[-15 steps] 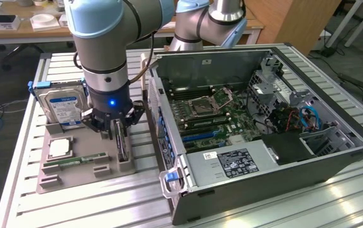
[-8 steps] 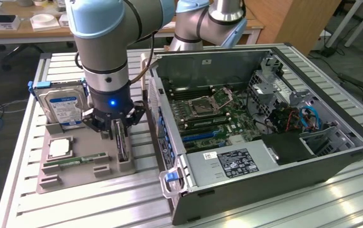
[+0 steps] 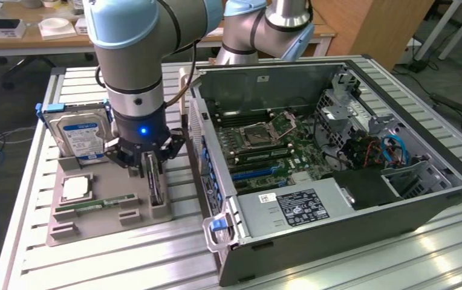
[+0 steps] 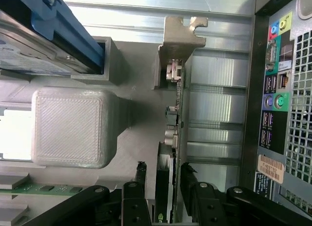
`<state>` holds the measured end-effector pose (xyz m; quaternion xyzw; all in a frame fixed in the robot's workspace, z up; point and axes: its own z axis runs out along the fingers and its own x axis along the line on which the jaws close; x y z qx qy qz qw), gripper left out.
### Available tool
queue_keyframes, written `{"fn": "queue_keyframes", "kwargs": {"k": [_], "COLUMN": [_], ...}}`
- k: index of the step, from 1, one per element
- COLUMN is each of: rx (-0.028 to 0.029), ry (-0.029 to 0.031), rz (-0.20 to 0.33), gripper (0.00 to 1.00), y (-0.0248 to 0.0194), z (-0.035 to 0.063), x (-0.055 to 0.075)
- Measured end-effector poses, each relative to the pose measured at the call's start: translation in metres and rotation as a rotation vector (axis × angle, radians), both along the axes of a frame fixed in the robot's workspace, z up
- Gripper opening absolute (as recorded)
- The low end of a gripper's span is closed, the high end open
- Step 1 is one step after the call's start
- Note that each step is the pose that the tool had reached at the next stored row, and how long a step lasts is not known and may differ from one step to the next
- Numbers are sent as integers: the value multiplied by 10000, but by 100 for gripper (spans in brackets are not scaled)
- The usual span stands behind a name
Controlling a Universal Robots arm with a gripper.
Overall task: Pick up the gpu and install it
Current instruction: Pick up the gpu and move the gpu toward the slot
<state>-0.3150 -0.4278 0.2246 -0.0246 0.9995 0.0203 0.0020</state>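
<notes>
**Exterior view** — taken from high up at middling distance, angled down across the slatted worktop. The open computer case is seen at the exterior view's right and the grey parts holder at its left, with the arm reaching down over the holder.

**Wrist view** — taken close, aimed along the fingers down onto the holder.

Shared by both views are the upright gpu, the blue-framed hard drive and the case's rear port panel.
</notes>
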Motion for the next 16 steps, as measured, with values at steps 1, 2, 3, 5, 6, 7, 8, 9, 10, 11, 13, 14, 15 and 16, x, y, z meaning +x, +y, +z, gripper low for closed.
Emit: {"fn": "queue_keyframes", "kwargs": {"k": [1, 2, 3, 5, 6, 7, 8, 9, 10, 11, 13, 14, 15, 16], "rx": [0, 0, 1, 0, 0, 0, 0, 0, 1, 2, 0, 1, 0, 0], "ry": [1, 0, 0, 1, 0, 0, 0, -1, -1, -3, 0, 0, 1, 1], "rz": [0, 0, 0, 0, 0, 0, 0, 0, 0, 0, 0, 0, 1, 3], "gripper": [42, 42, 40, 33, 33, 33, 33, 33, 33, 33, 33, 33, 33, 33], "y": [0, 0, 0, 0, 0, 0, 0, 0, 0, 0, 0, -1, -3, -9], "z": [0, 0, 0, 0, 0, 0, 0, 0, -1, -1, 0, 0, 0, 0], "x": [0, 0, 0, 0, 0, 0, 0, 0, 1, 4, 6, 6, 7, 9]}}
